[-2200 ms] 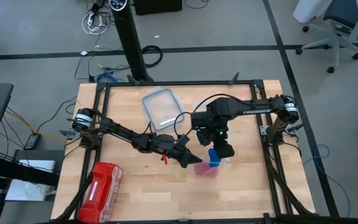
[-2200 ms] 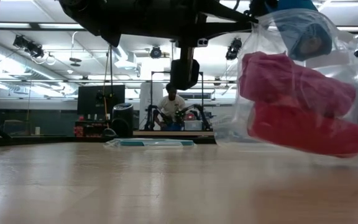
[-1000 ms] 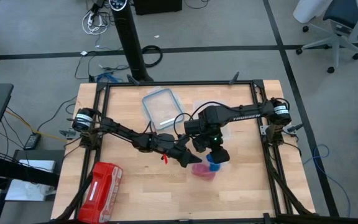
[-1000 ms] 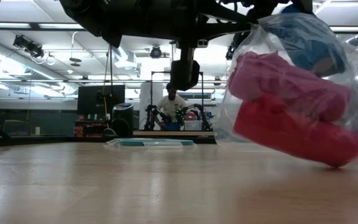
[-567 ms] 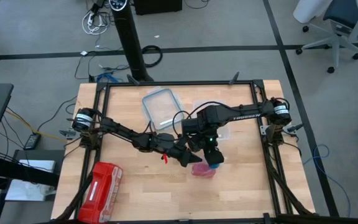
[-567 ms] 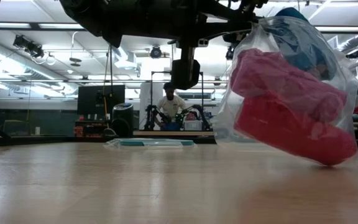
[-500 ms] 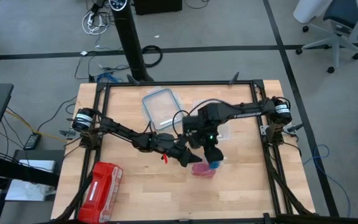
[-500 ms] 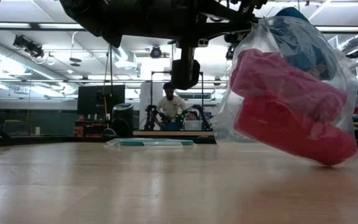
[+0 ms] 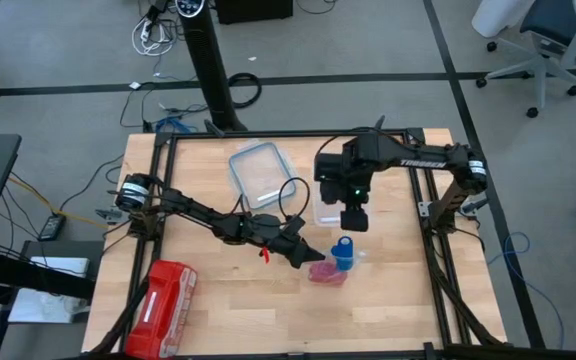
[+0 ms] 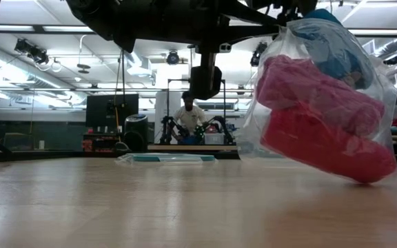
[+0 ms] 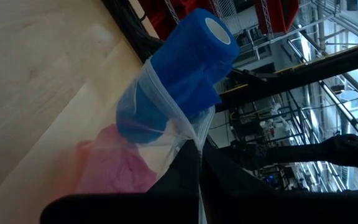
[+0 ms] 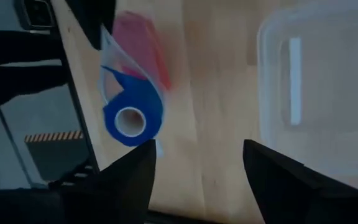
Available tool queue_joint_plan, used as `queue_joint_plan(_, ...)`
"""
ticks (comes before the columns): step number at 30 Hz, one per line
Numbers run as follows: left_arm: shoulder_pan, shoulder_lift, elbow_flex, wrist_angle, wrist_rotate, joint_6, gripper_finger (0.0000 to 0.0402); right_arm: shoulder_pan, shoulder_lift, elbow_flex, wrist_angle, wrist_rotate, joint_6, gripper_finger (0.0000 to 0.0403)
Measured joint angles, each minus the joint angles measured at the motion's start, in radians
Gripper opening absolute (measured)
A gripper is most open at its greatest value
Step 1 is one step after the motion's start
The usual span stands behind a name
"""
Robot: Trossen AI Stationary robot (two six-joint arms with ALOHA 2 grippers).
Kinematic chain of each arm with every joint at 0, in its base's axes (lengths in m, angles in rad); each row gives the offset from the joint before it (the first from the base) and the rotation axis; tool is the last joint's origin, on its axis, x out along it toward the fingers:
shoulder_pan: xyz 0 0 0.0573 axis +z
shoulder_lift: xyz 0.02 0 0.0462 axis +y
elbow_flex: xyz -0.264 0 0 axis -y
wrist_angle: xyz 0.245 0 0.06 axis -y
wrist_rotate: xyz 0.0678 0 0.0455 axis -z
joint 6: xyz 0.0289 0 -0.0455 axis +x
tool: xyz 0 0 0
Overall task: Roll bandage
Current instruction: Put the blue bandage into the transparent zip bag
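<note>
Beside the lid (image 9: 259, 173), left gripper (image 9: 306, 258) pinches the bag (image 9: 328, 271) holding the bandage (image 9: 343, 250); right gripper (image 9: 353, 222) spread.

Bare wood beside red pack (image 9: 162, 306), clear lid (image 9: 258, 173) blocking table's far side

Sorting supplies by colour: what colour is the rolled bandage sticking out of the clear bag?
Bright blue; the bandage shows best in the left wrist view.

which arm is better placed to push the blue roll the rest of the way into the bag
Right. The right gripper hangs open and empty just beyond the bandage, while the left gripper is shut on the bag.
</note>
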Motion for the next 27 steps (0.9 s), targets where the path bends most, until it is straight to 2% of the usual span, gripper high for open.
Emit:
queue_joint_plan(6, 0.0, 0.0, 0.0, -0.003, 0.004, 0.0, 0.0004, 0.028, 0.003, -0.059, 0.004, -0.058, 0.01, 0.023)
queue_joint_plan(27, 0.0, 0.0, 0.0, -0.007, 0.005, 0.0, 0.0004, 0.098, 0.009, -0.074, 0.16, -0.045, 0.065, 0.0228)
